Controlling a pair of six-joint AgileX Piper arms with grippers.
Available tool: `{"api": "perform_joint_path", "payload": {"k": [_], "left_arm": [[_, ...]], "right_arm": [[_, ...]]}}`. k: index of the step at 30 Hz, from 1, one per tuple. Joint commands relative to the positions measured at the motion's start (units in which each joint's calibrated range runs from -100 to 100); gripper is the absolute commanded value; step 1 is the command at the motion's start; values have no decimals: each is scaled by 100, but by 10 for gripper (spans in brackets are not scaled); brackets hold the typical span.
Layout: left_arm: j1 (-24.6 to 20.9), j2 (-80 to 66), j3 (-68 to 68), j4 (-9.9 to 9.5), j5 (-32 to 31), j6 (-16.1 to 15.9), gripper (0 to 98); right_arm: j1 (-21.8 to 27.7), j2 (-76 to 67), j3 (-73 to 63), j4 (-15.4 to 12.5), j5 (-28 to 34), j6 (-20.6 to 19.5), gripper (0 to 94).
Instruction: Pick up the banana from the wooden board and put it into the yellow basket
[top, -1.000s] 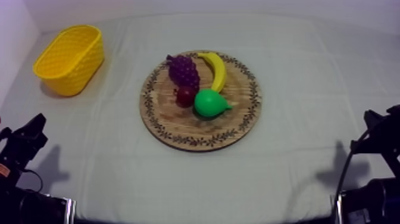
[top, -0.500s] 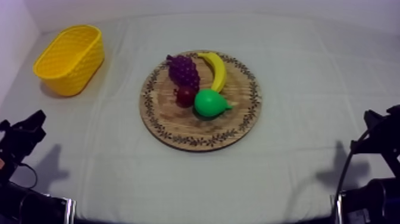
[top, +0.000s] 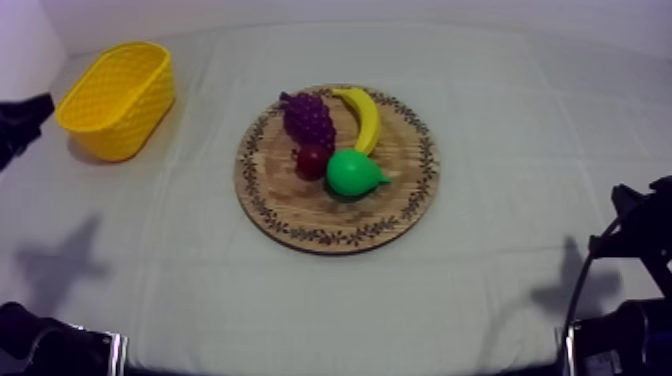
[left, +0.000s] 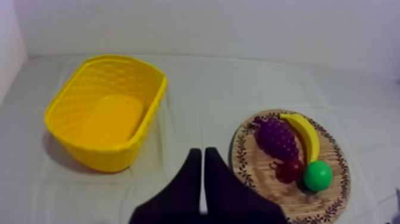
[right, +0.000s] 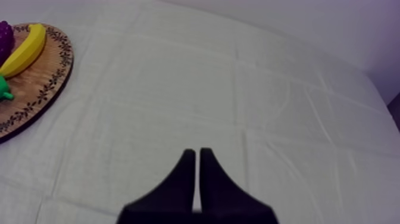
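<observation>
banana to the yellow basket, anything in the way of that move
Only the bunch of grapes, lying right beside the banana on the basket's side of the wooden board. Past the board, bare cloth runs to the yellow basket. A lift should clear the grapes.

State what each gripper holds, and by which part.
Nothing held. Left gripper and right gripper are shut empty; the banana lies on the wooden board.

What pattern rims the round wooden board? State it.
A dark leafy vine band circles the round wooden board, clearest in the top view.
</observation>
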Motion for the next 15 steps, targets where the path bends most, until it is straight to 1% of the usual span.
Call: {"api": "perform_joint_path", "payload": {"k": [1,7,12,15], "left_arm": [[122,953,-1399,-46,361,14,1],[562,2341,-2844,-243,932,207,1],[922,3477,-3855,-407,1208,427,2],[1098,4136,-4388,-466,1315,553,4]], "right_arm": [[-1,-4,-3,-3,-1,1,6],[-1,-4,-3,-3,-1,1,6],[-1,-4,-3,-3,-1,1,6],[-1,-4,-3,-3,-1,1,6]]}}
